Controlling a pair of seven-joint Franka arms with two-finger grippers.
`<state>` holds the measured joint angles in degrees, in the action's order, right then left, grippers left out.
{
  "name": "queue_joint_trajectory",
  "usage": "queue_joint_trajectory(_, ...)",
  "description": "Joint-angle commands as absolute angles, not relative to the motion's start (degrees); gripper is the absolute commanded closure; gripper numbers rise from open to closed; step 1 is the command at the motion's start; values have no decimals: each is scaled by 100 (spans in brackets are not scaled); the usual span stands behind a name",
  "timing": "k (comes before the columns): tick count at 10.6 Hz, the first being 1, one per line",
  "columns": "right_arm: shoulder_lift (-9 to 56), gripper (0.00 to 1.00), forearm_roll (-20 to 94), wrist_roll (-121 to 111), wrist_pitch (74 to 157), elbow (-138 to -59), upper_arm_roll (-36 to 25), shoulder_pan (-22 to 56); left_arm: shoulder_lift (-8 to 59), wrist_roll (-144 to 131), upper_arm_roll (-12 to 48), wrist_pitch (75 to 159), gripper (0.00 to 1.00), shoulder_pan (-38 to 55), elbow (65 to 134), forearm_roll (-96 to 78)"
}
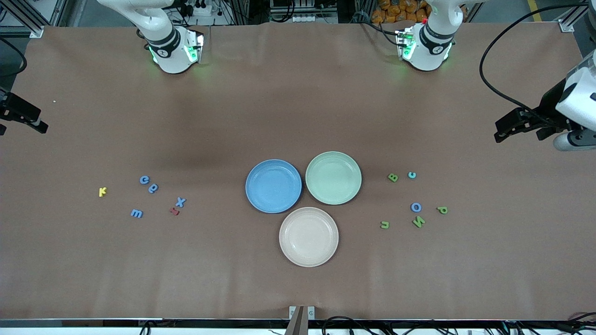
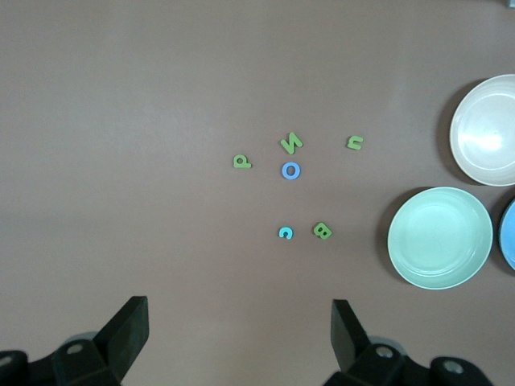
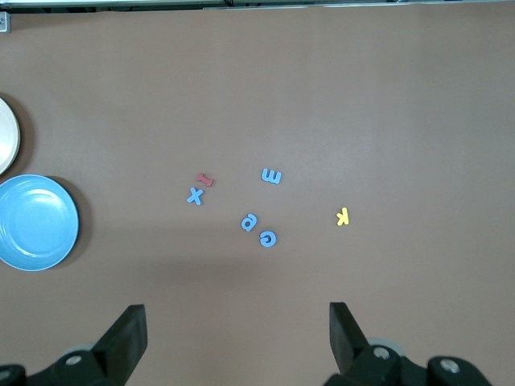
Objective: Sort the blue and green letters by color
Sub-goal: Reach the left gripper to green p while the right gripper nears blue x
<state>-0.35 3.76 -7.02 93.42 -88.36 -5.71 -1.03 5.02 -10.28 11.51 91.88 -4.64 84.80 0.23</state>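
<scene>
The left arm moves, the right waits: left end effector [image 2: 236, 338] & right end effector [image 3: 237, 338] wide, up over bare table [image 1: 298, 107].

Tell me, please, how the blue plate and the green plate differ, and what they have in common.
Colour: the blue plate is periwinkle blue, the green plate pale mint green.
Place: the blue plate lies toward the right arm's end of the table and slightly nearer the front camera; the green plate lies toward the left arm's end, beside it.
Shared: both are round, shallow, about the same size, upright and hold no letters yet.
</scene>
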Motion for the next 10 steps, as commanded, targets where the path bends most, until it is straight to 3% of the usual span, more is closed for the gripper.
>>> queue_joint_trajectory(1, -123, 0, 422, -659, 9334, -9009, -501, -176, 851, -958, 1142, 9332, 0, -475, 8613, 183)
queue_joint_trajectory(4, 350, 0, 413, -668, 9185, -9018, -501, -202, 1132, -1780, 1143, 10579, 0, -466, 9525, 352)
queue_joint_trajectory(7, 1008, 0, 448, -677, 9211, -8965, -483, -132, 1870, -2993, 1143, 10836, 0, -466, 9571, 352)
queue_joint_trajectory(10, 1747, 0, 457, -607, 9455, -8903, -483, 377, 2346, -3024, 1143, 11861, 3, -571, 9973, 378)
